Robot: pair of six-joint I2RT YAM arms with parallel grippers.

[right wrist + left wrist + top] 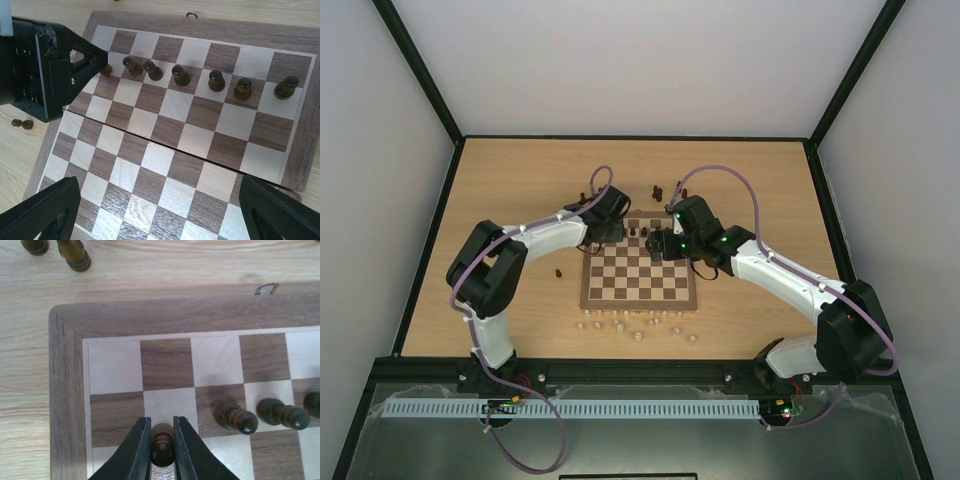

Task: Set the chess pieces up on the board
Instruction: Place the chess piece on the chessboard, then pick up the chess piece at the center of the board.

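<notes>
The board (pixel 165 315) is smooth satin wood with visible grain; the chess pieces (pixel 237 418) are dark, glossy wood. The table (pixel 150 270) is pale matt woodgrain, and the fingers (pixel 134 450) of the left gripper (pixel 162 421) are matt black plastic.

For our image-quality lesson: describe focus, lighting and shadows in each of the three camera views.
Top external: even, soft light, faint shadows, board small. Left wrist: wood grain sharp, the gripped dark pawn slightly soft. Right wrist: squares crisp, own fingers dark silhouettes at bottom corners.

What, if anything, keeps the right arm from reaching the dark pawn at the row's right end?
Probably reachable, yes: the right gripper hangs open over the board, that pawn stands clear of its neighbour, and the left gripper sits at the other end.
</notes>
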